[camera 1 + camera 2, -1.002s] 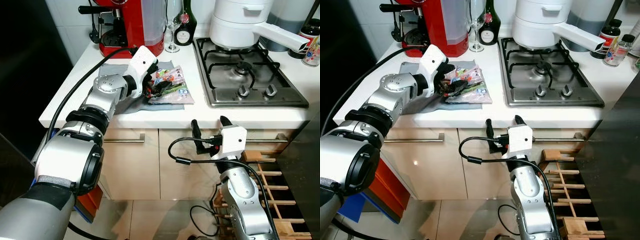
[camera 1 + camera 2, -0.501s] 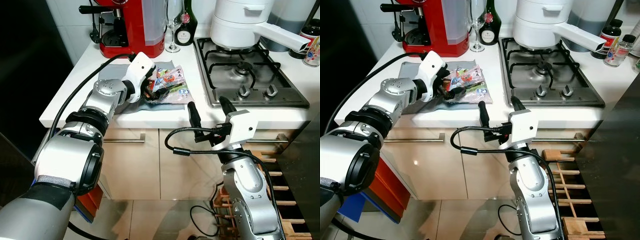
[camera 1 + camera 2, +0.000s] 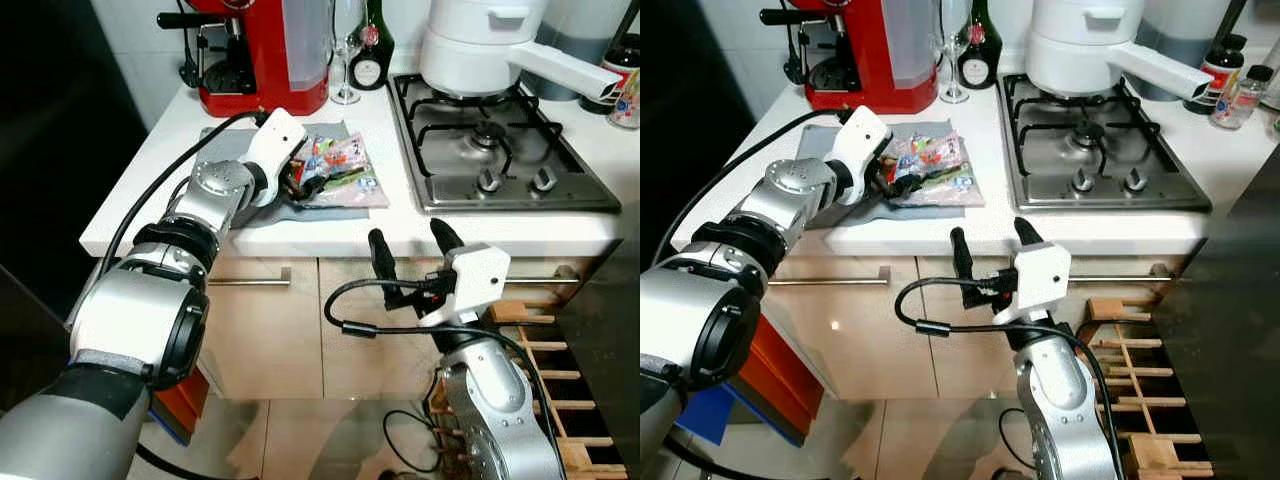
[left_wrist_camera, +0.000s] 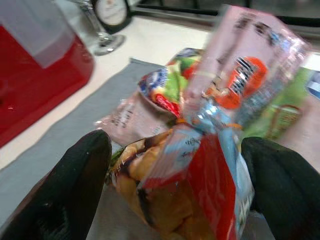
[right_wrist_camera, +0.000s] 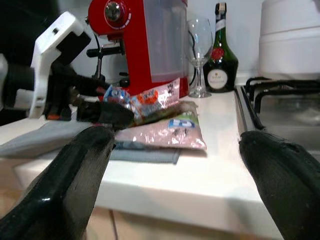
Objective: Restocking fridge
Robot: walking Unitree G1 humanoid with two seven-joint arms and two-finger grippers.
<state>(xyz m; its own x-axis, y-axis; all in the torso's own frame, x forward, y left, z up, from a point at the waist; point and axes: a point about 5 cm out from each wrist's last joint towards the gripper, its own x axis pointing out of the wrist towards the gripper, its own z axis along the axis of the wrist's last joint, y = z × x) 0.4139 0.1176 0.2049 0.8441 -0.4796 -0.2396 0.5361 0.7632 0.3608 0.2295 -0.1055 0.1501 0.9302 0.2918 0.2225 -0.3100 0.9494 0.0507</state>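
Reaching for the nearest of the snack packets [image 3: 335,168] on the grey cloth [image 3: 222,148] atop the counter [image 3: 400,225], left gripper [image 3: 297,178] open around crinkly film. Looked light, soft and slippery, best held by a bunched edge. Right gripper [image 3: 410,250] spread wide, holding nothing, in front of the counter edge

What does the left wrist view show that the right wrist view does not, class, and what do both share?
Left wrist view: the left gripper closing around a crinkly red and blue snack packet.

Right wrist view: the green glass bottle, the white pot, the open right gripper.

Shared: red coffee machine, clear wine glass, grey cloth, pink plastic packets.
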